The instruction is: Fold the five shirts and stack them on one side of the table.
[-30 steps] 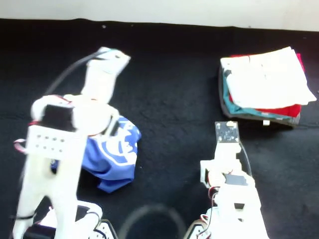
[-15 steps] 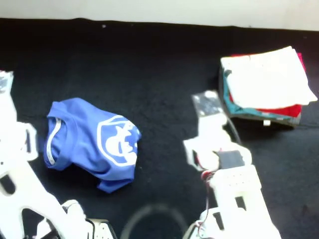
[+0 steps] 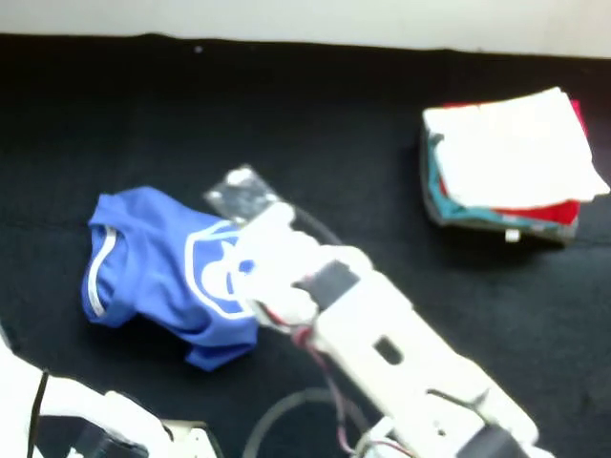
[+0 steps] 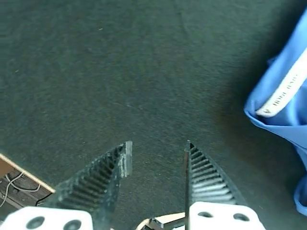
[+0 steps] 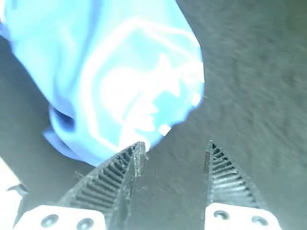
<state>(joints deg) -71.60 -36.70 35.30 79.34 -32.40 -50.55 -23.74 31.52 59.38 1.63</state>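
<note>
A crumpled blue shirt point(image 3: 158, 267) with a white emblem lies on the black table at the left. A stack of folded shirts point(image 3: 506, 167), white on top over red and teal, sits at the far right. My right arm stretches across from the near right, and its gripper point(image 5: 172, 148) is open just beside the blue shirt's point(image 5: 115, 81) emblem edge, holding nothing. My left gripper point(image 4: 156, 148) is open over bare cloth near the table's left edge, with the blue shirt's collar point(image 4: 283, 96) off to one side.
The black table cloth point(image 3: 334, 124) is bare between the blue shirt and the stack. The table's edge with wires below it point(image 4: 14, 179) lies close to my left gripper. A cable loop point(image 3: 286, 420) lies at the near edge.
My right arm has swung left from near the stack to the blue shirt. My left arm has pulled back off the shirt to the near left corner, uncovering it.
</note>
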